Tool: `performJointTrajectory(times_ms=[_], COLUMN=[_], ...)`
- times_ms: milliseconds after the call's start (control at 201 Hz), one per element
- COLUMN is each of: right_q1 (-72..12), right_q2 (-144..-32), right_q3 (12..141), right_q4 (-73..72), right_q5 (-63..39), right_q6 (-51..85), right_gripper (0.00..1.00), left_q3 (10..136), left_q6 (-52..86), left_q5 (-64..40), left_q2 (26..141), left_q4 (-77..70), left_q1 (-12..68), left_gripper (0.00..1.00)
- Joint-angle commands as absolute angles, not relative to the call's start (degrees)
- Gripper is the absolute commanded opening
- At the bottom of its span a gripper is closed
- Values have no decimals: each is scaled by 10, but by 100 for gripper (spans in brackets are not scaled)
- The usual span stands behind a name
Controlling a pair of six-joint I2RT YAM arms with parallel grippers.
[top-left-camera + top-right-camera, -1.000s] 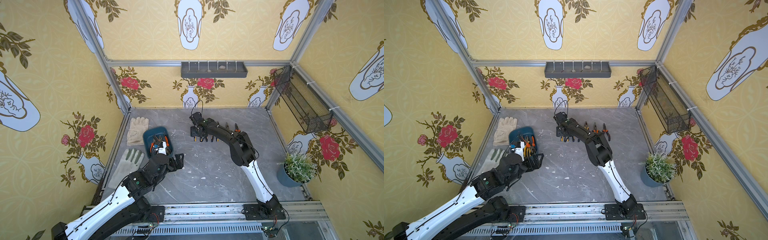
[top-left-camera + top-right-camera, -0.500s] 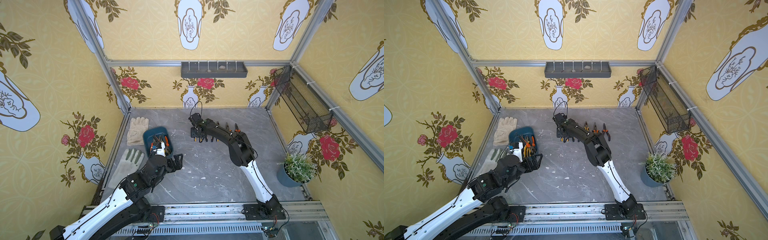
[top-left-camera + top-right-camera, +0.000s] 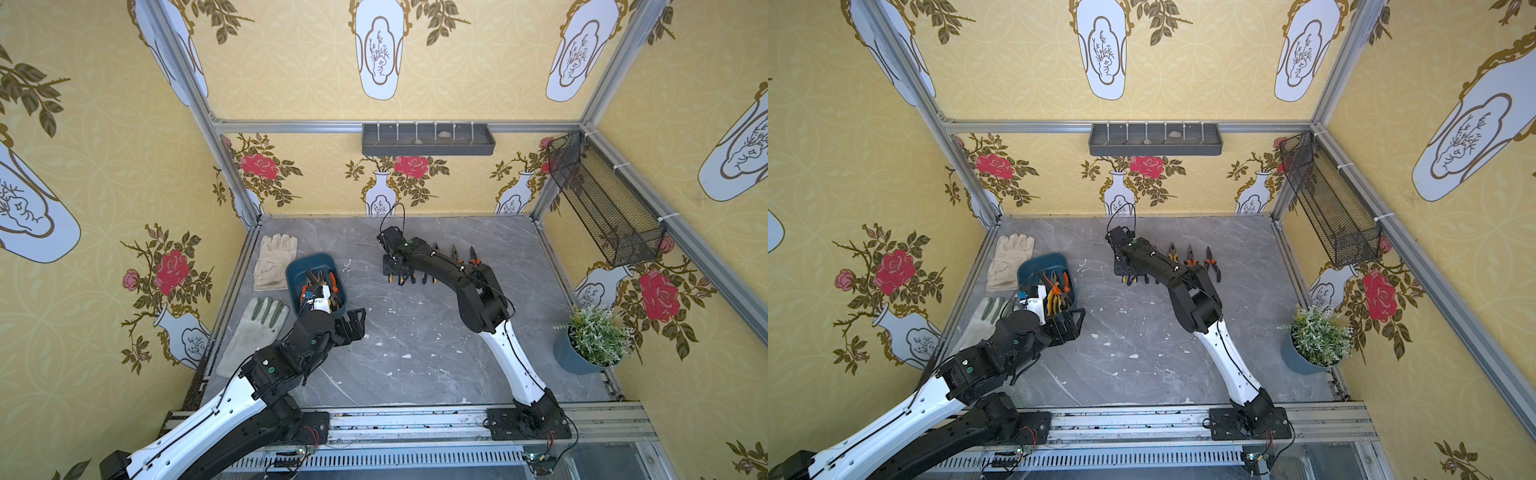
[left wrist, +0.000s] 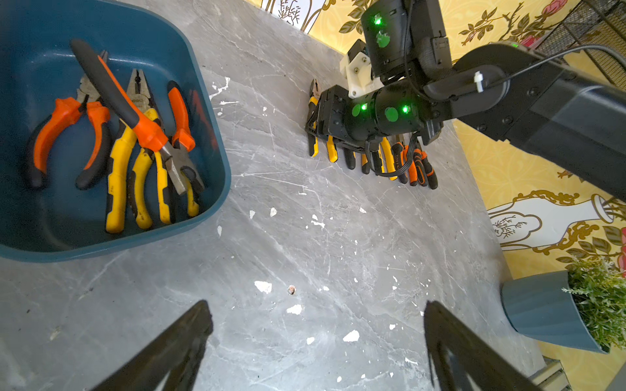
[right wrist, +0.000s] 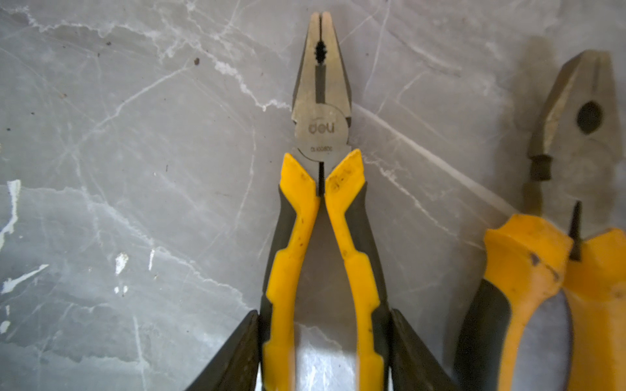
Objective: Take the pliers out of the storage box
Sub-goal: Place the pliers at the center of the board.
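- The left gripper [image 4: 315, 308] hovers spread wide and empty beside the box [image 4: 145, 34].
- The box holds several tangled pliers [image 4: 135, 135]. They are likely stiff, heavy steel, best taken by the rubber handles.
- The right gripper [image 5: 324, 315] clamps the yellow pliers [image 5: 321, 128] lying on the table [image 5: 135, 169].

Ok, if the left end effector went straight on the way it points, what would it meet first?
Likely the bare tabletop; the left end effector points past the storage box. Beyond lies the pliers row under the right arm. Depth unclear.

Black arms [image 3: 440, 266], white lower links [image 3: 513, 361], green lights [image 4: 391, 114].
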State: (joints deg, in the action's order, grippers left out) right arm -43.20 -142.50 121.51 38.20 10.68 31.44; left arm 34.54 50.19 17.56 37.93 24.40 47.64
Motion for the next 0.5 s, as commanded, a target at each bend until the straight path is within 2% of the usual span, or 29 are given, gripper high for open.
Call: performJointTrajectory(times_ms=[0, 493], right_q1=[-432, -430], right_q2=[-1420, -1411], right_q3=[1212, 1201], right_q4=[391, 388], right_q5=[124, 132], right_q6=[320, 326], right_gripper=[54, 53], left_q3=[344, 345], left_q6=[504, 504], left_q5=[176, 175], left_q2=[379, 382], left_q4=[240, 238], left_q1=[476, 476], left_gripper=[99, 99])
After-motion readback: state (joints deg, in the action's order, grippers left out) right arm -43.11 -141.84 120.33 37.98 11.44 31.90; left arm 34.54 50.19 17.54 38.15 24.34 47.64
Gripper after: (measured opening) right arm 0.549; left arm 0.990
